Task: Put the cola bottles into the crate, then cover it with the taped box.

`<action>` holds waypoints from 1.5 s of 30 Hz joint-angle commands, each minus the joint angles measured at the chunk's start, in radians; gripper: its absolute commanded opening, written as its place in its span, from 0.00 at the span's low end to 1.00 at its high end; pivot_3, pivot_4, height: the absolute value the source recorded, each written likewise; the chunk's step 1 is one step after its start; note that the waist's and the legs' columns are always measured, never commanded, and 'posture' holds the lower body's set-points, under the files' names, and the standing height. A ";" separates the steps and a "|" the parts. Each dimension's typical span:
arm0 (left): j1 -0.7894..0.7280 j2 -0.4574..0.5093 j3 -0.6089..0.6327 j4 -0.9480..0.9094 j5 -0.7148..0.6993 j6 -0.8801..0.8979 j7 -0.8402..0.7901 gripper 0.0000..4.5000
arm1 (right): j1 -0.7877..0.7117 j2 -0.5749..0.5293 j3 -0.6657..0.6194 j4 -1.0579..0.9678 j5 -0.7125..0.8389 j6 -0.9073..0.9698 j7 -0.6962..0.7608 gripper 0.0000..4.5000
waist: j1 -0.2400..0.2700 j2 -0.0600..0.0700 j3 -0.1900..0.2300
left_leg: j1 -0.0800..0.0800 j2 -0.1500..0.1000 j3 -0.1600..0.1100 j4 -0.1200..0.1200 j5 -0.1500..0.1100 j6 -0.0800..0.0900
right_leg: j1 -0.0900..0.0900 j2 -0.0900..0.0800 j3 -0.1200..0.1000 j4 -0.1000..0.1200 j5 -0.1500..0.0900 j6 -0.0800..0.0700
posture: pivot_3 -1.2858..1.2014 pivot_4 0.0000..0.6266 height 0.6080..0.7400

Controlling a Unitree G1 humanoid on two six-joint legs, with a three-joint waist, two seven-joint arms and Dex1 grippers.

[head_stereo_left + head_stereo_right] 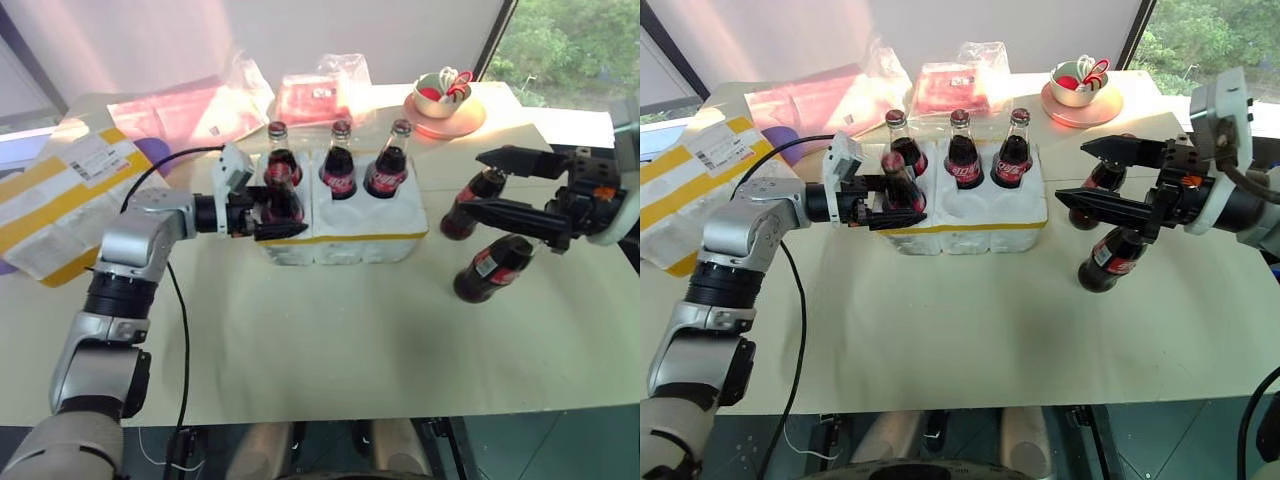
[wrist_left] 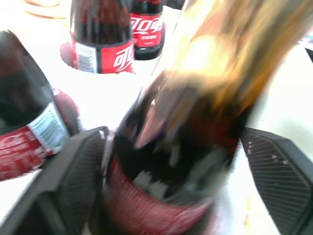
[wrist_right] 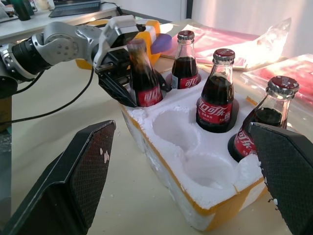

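The crate (image 1: 345, 245), a low white foam tray with a yellow tape band, sits mid-table. Three cola bottles (image 1: 339, 165) stand in its back row. A fourth bottle (image 3: 142, 78) stands tilted in the front-left well, between the fingers of my left gripper (image 1: 295, 212). The gripper is open, and one finger (image 2: 279, 181) stands clear of the glass. The other two front wells (image 3: 177, 128) are empty. Two more bottles (image 1: 493, 268) stand on the table right of the crate. My right gripper (image 1: 1072, 170) hangs wide open just above them. The taped box (image 1: 60, 195) lies at the far left.
A bowl on a pink saucer (image 1: 443, 100) stands at the back right. Plastic-wrapped red packets (image 1: 315, 95) lie behind the crate. A black cable (image 1: 182, 300) hangs from my left arm over the table's near edge.
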 commanded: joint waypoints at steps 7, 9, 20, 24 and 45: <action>0.010 0.244 0.275 -0.249 -0.285 0.316 -0.051 0.99 | -0.061 -0.130 -0.078 0.140 -0.088 -0.059 0.069 1.00 | -0.005 0.000 0.001 | -0.001 0.000 0.000 -0.001 0.000 0.000 | -0.002 0.000 0.000 0.000 0.000 0.000 | 0.52 0.24 0.99; 0.020 0.306 0.319 -0.280 -0.349 0.373 -0.068 0.99 | 0.014 -0.156 -0.165 0.156 -0.127 -0.058 0.088 1.00 | -0.004 0.001 0.000 | -0.001 0.000 0.000 -0.002 0.000 0.000 | -0.002 0.001 0.000 0.000 0.000 0.000 | 0.52 0.24 0.99; 0.189 0.448 0.283 -0.531 -0.489 0.404 -0.175 0.99 | 0.562 0.053 -0.657 -0.099 -0.163 0.054 0.091 1.00 | 0.003 0.001 -0.002 | 0.008 0.002 -0.001 0.000 -0.001 0.001 | 0.011 0.001 0.000 -0.004 -0.003 -0.003 | 0.52 0.24 0.99; 0.194 0.404 0.193 -0.536 -0.427 0.318 -0.171 0.99 | 0.737 0.224 -0.671 -0.270 -0.122 0.028 0.062 1.00 | -0.001 0.004 -0.002 | 0.011 0.003 0.001 -0.001 -0.001 0.001 | 0.013 0.001 0.001 -0.005 -0.003 -0.003 | 0.52 0.24 0.99; 0.126 0.300 0.104 -0.523 -0.397 0.290 -0.102 0.99 | 0.658 0.470 -0.200 -0.169 -0.276 -0.206 -0.298 1.00 | 0.002 0.003 -0.003 | 0.012 0.003 0.001 -0.004 -0.001 0.001 | 0.015 0.002 0.001 -0.011 -0.003 -0.003 | 0.52 0.24 0.99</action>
